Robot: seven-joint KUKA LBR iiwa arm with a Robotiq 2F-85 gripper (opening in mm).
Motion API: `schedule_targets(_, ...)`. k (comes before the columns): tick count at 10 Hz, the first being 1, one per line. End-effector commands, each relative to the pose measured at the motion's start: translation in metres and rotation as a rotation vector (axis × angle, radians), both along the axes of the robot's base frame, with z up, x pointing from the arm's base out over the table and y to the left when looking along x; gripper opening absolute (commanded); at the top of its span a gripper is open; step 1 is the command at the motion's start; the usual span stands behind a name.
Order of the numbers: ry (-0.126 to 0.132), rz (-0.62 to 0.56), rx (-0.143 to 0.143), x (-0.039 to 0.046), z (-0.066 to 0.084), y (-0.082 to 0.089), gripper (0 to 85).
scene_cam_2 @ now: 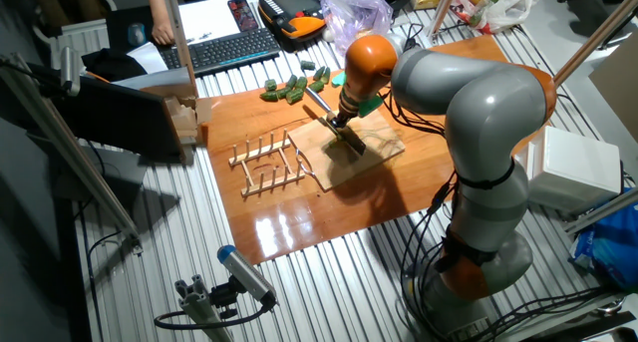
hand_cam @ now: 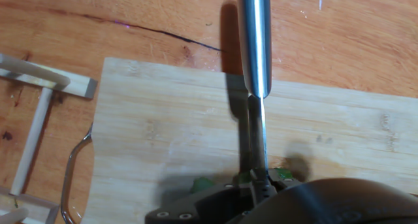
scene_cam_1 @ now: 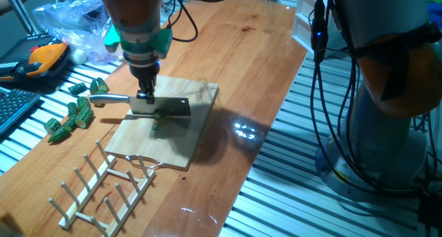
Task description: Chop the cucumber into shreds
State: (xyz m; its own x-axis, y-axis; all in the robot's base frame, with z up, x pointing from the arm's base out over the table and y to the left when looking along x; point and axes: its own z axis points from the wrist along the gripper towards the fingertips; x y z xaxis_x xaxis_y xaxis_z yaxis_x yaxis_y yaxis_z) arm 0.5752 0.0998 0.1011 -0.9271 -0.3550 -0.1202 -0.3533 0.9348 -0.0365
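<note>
My gripper (scene_cam_1: 145,95) points straight down over the wooden board (scene_cam_1: 186,144) and is shut on the knife (scene_cam_1: 163,107). The steel handle (hand_cam: 253,41) sticks out to one side. The flat blade stands edge-down on the board. The cucumber (scene_cam_1: 157,118) shows as a small dark green bit right under the blade, in plain view in front of it. In the hand view, green pieces (hand_cam: 282,175) peek out on either side of the blade's edge, close to the gripper body. Whether these are separate shreds I cannot tell. The other fixed view shows the gripper (scene_cam_2: 344,123) above the board (scene_cam_2: 374,148).
A scattered group of dark green chunks (scene_cam_1: 74,114) lies on the table left of the board. A wooden peg rack (scene_cam_1: 103,188) sits in front of the board, with a wire loop beside it. A plastic bag (scene_cam_1: 69,23), an orange tool (scene_cam_1: 41,57) and a keyboard (scene_cam_2: 224,48) lie beyond.
</note>
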Motion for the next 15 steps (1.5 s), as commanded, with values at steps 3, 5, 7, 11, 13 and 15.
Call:
schedule_targets(3,-0.008,-0.001,0.006,-0.0013,-0.003,-0.001,0.0)
schedule_targets(5,-0.014,0.000,0.007,-0.0028,-0.004,-0.002,0.0)
schedule_targets(7,-0.019,0.001,0.014,-0.0026,-0.007,-0.003,0.0)
schedule_targets(11,0.000,0.000,0.022,0.0035,-0.002,0.004,0.0)
schedule_targets(13,0.032,0.006,0.036,0.0067,0.014,0.003,0.0)
schedule_targets(15,0.039,0.004,0.020,0.0080,0.023,0.002,0.0)
